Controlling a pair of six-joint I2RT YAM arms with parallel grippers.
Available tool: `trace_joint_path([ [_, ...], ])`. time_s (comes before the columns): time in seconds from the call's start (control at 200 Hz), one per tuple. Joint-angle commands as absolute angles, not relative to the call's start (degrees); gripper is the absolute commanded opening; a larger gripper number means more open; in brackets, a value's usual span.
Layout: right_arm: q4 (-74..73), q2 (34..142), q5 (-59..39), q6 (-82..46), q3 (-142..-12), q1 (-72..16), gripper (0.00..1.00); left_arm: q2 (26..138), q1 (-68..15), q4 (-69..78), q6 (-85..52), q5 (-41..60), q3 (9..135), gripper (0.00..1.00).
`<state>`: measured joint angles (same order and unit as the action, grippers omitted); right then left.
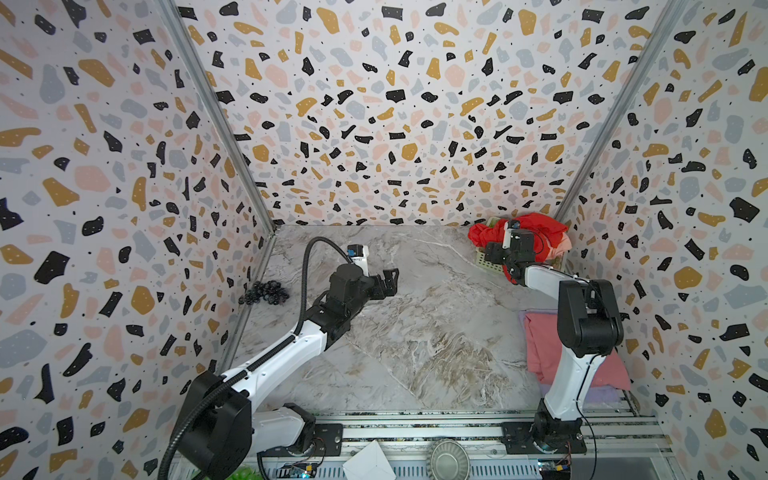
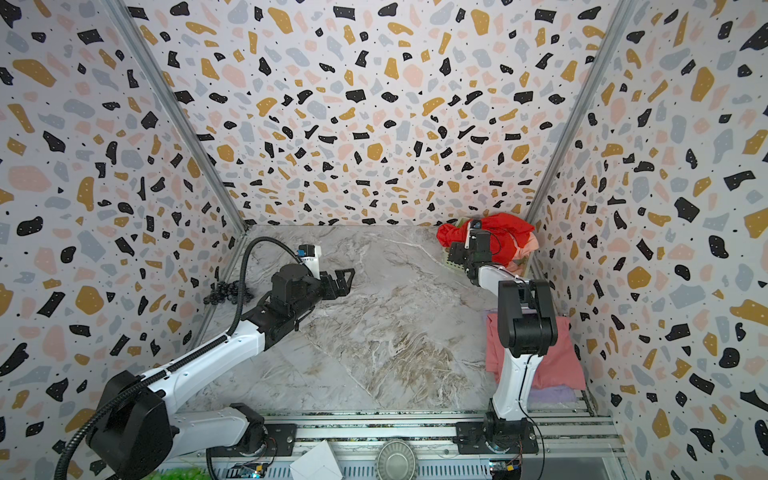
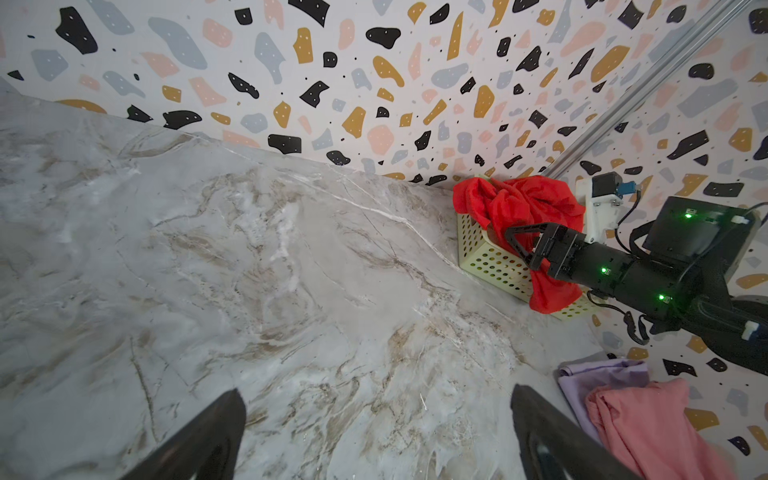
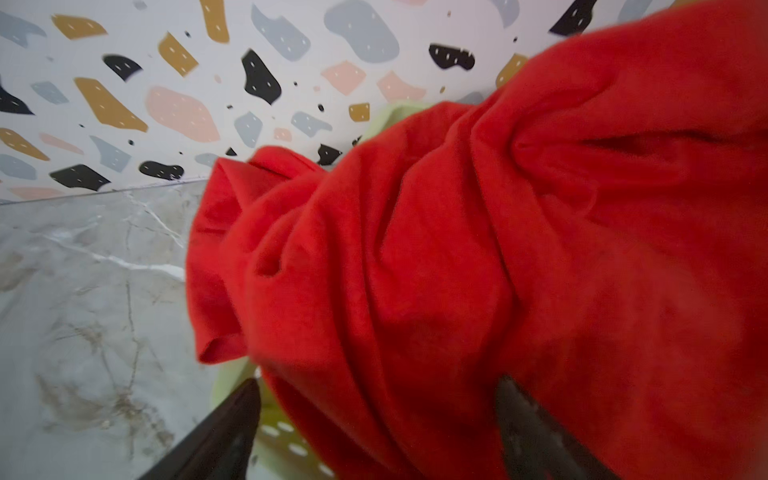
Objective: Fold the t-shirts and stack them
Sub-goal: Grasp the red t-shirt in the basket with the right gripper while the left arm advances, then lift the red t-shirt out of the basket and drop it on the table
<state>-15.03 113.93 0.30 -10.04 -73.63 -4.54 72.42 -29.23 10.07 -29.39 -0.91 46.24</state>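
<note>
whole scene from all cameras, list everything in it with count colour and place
red t-shirt: 1, bright red, heaped in the basket at the far right corner, part hanging over its front
basket: 1, pale green, perforated, far right corner of the table
peach cloth: 1, peach-orange, in the basket beside the red t-shirt
pink t-shirt: 1, dusty pink, folded, near right side, on the lavender one
lavender t-shirt: 1, lavender, under the pink t-shirt
beads: 1 cluster, black, by the left wall
table: 1, grey marble pattern
left hand: 1, black, open above the middle of the table
right hand: 1, black, at the red t-shirt, cloth between its fingers
</note>
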Motion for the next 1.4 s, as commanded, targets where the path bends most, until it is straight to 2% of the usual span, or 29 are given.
trace_joint_path([
  [0.0, -15.0, 114.4, -0.5, -8.5, -77.4, -4.5, 0.68, 73.9, -29.0, 10.1, -28.0, -2.1, 48.6, 1.0],
  [0.02, -15.0, 114.5, -0.7, -8.6, -77.5, -4.5, 0.62, 74.1, -29.0, 10.1, -28.3, -2.2, 48.6, 1.0],
  [0.095, -15.3, 114.1, -0.4, -9.4, -77.4, -4.5, 0.3, 75.0, -29.0, 9.8, -28.7, -2.9, 48.9, 1.0],
  [0.14, -16.6, 112.9, -0.2, -9.6, -76.5, -4.6, 0.15, 75.3, -29.0, 9.8, -28.9, -2.7, 49.1, 1.0],
  [0.185, -17.9, 111.4, 0.0, -9.5, -75.7, -4.6, 0.05, 75.4, -29.0, 9.8, -29.3, -2.6, 49.2, 1.0],
  [0.225, -18.8, 109.8, 0.0, -9.2, -75.1, -4.6, 0.0, 75.3, -29.0, 9.9, -29.4, -2.5, 49.2, 1.0],
  [0.541, -13.3, 96.3, -5.3, -4.5, -81.9, -4.9, 0.0, 71.1, -29.0, 9.5, -29.0, -1.1, 48.2, 1.0],
  [0.661, -11.0, 91.0, -13.0, -3.7, -87.9, -7.4, 0.0, 68.8, -28.9, 9.7, -28.7, -2.0, 47.6, 1.0],
  [0.806, -12.6, 86.6, -27.4, -4.0, -94.5, -13.8, 0.0, 66.4, -28.8, 9.7, -28.0, -4.5, 47.8, 1.0],
  [0.986, -15.0, 87.1, -32.9, -7.2, -99.7, -18.7, 0.0, 63.3, -28.5, 8.6, -26.4, -7.2, 48.0, 1.0],
  [1.181, -16.1, 90.4, -30.5, -10.0, -93.9, -18.7, 0.0, 59.4, -28.1, 3.6, -23.8, -11.0, 48.3, 1.0],
  [1.196, -15.8, 90.8, -30.1, -10.2, -93.1, -18.7, 0.03, 59.0, -28.1, 3.2, -23.6, -11.2, 48.2, 1.0],
  [1.217, -15.4, 91.3, -29.4, -10.4, -92.1, -18.6, 0.12, 58.5, -28.1, 2.9, -23.5, -11.4, 48.0, 1.0],
  [1.272, -14.0, 92.4, -25.0, -11.3, -88.1, -18.5, 0.58, 57.1, -28.0, 2.4, -23.5, -11.1, 47.4, 1.0],
  [1.312, -14.3, 92.8, -22.0, -12.3, -84.4, -18.1, 0.8, 56.3, -27.9, 2.4, -23.7, -10.5, 47.0, 1.0],
  [1.342, -14.8, 93.0, -21.1, -13.2, -81.7, -17.5, 0.86, 55.9, -27.9, 2.4, -24.0, -10.1, 46.6, 1.0],
  [1.397, -14.9, 92.8, -21.0, -16.0, -77.5, -15.6, 0.88, 55.6, -28.0, 1.6, -24.0, -10.2, 46.0, 1.0],
])
